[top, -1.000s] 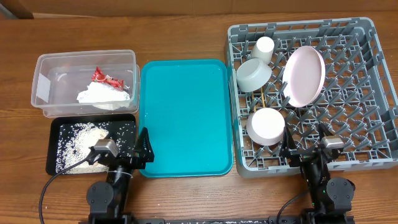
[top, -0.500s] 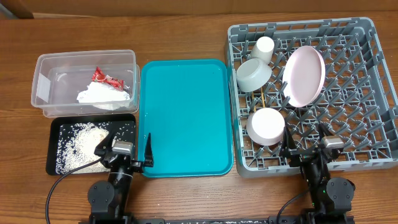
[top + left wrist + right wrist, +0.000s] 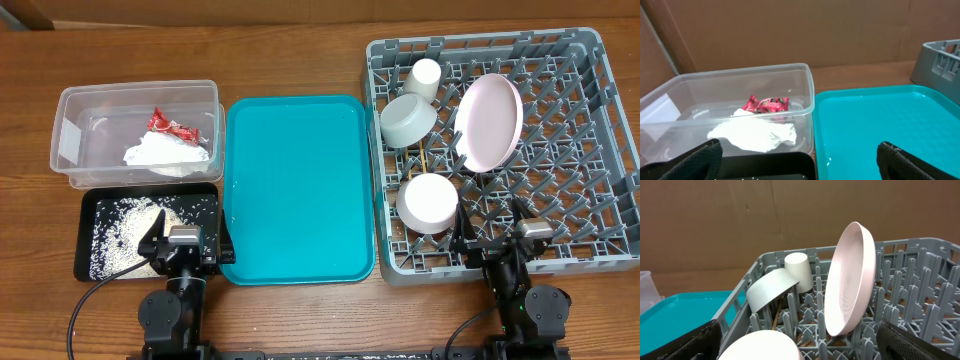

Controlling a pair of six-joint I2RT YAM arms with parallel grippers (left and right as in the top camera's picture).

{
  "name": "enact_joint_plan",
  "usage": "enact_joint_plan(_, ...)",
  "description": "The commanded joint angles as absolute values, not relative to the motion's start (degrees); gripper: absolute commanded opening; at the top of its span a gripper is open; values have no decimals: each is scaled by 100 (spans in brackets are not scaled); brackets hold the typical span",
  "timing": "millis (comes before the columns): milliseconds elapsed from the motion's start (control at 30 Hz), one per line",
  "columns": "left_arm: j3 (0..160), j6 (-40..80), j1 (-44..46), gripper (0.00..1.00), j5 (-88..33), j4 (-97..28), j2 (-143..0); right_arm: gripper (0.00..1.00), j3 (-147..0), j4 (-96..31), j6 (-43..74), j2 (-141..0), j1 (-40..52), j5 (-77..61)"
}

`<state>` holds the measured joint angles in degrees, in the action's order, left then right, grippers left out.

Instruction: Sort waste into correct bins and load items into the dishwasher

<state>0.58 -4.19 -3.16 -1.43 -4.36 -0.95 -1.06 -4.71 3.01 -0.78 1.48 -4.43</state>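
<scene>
Since the earlier view, the left claw (image 3: 186, 246) has swung back from the near-left corner of the teal tray (image 3: 300, 190). It now sits over the near edge of the black tray (image 3: 90, 205), fingers spread wide and holding nothing. The right claw (image 3: 490, 238) has not shifted. It rests at the near wall of the dish rack (image 3: 600, 150), also wide apart and empty.

We judge the sorting essentially done. The crumpled napkin (image 3: 160, 152) and the red wrapper (image 3: 170, 126) lie in the clear tub (image 3: 70, 100), the wrapper resting at the napkin's far edge. The rice scraps (image 3: 125, 232) are spread across the black tray. In the rack the white cup (image 3: 425, 78) sits at the far left, with the grey-green bowl (image 3: 407, 120) tilted just beside it. The pink plate (image 3: 490, 122) stands on edge between pegs, and the white bowl (image 3: 428, 202) lies mouth-down near the front. The chopsticks (image 3: 775, 316) poke up under the grey-green bowl.

The risks from here come from the arms themselves:

- **Left arm:** its fingers hang well above the loose rice, but a low sweep could flick grains onto the teal tray or the surface (image 3: 300, 50).
- **Right arm:** it is close to the rack wall and the white bowl. If it catches the lattice as it moves off, the jolt could topple the leaning plate.
</scene>
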Motion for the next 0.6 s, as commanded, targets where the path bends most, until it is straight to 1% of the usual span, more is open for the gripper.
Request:
enact_joint_plan(0,25,-82,-364,100,58,-440,-16,100,-45,-440,344,-16,121,-395)
enact_joint_plan(567,25,-84,-362,100,8,-440,-21,100,-45,-440,344,-16,121,-395)
